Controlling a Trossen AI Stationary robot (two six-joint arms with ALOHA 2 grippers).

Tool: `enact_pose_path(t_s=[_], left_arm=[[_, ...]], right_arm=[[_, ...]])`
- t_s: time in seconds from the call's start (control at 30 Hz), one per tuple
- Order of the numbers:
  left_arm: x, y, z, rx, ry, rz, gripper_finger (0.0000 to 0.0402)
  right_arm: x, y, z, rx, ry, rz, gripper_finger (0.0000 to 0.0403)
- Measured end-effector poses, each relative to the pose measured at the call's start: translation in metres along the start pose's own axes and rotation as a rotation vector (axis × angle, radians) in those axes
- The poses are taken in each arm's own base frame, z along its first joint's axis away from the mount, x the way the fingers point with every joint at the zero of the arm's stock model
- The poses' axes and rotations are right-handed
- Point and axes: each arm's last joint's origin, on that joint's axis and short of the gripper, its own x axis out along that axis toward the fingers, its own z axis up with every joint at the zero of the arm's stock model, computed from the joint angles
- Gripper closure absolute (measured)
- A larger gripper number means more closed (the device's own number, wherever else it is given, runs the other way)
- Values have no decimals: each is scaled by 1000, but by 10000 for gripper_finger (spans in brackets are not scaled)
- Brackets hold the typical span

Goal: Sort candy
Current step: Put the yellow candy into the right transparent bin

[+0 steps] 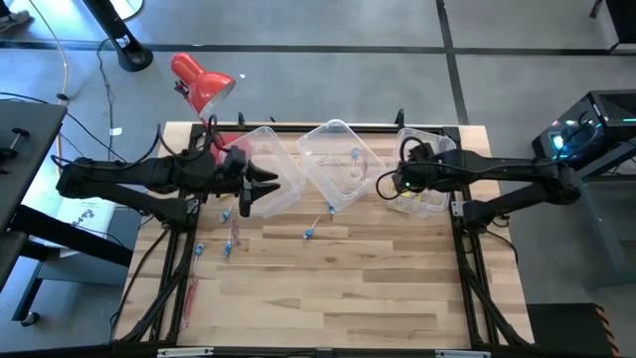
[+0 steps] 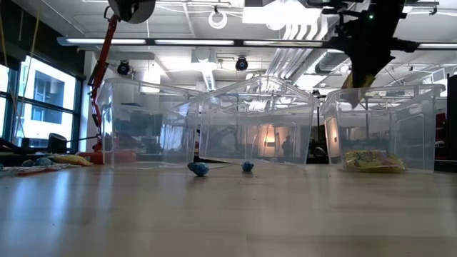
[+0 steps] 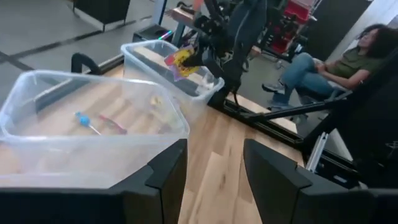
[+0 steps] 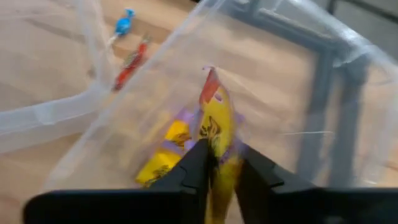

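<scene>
Three clear bins stand in a row at the table's far side: left (image 1: 268,164), middle (image 1: 343,164) and right (image 1: 429,174). My right gripper (image 1: 390,184) hangs over the right bin, shut on a yellow candy packet (image 4: 214,127). More yellow packets (image 4: 163,158) lie on that bin's floor. The middle bin holds a blue piece (image 3: 82,117) and a red stick (image 3: 112,123). My left gripper (image 1: 260,189) stands open above the left bin's near right corner, with nothing between its fingers. Loose blue pieces (image 1: 310,234) and red sticks (image 1: 234,237) lie on the table. My right gripper pinches the yellow packet (image 4: 217,146) between its two fingers, coming slanting down from above. The packet's red-cornered end (image 4: 209,78) sticks out past the fingertips. The packet is lifted clear above the right bin's floor.
A red desk lamp (image 1: 204,85) stands on the table near its far left corner. A person sits in the room beyond the table (image 3: 348,62). The table's near half (image 1: 338,298) is bare wood, apart from a few candies at its left (image 1: 194,283).
</scene>
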Motion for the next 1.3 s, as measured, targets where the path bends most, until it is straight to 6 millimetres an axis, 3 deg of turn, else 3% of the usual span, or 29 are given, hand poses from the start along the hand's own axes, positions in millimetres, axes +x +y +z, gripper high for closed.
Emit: enact_pose_path(t_s=[0.27, 0.4, 0.73, 0.93, 1.3], left_arm=[[-2, -5, -5, 6, 29, -25, 250], [-5, -7, -6, 12, 42, -34, 250], [-28, 15, -33, -152, 473, 427, 291], [-39, 26, -55, -142, 794, 637, 299], [-23, 37, -92, 32, 965, 713, 289]], right_arm=[[7, -8, 7, 41, 27, -25, 204], [8, -9, 8, 13, 45, -17, 163], [7, -1, 13, 48, 17, 66, 153], [7, 3, 16, 50, -10, 110, 153], [7, 6, 18, 63, -24, 128, 153]])
